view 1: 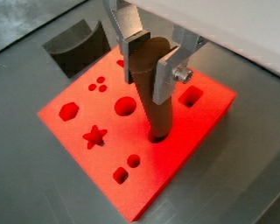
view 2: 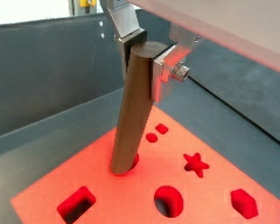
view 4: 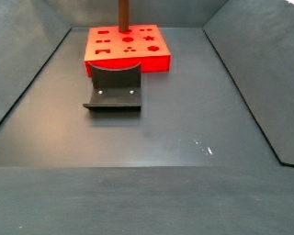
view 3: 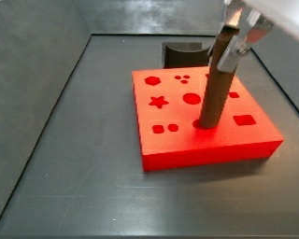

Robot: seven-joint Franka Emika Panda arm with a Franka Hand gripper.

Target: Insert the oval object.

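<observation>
My gripper point(view 1: 153, 63): above the red block point(view 1: 73, 94), clenched on the top of the oval object point(view 1: 157, 103).
Oval object: a brown peg held between my silver fingers point(view 2: 132, 39), hanging below them, slightly tilted; its lower end meets the block's top face at a hole, as seen in a side view point(view 3: 220, 79).
Red block: flat on the grey floor point(view 4: 175, 138), shaped holes on top.
Dark curved piece point(view 4: 114, 93): just beside the block.

Your gripper point(view 2: 149, 54) clamps the top of the oval object point(view 2: 133, 109), above the red block point(view 2: 130, 188). Peg leans slightly, lower end touching the block's top face near the star hole point(view 2: 196, 164) and round hole point(view 2: 167, 200).
</observation>
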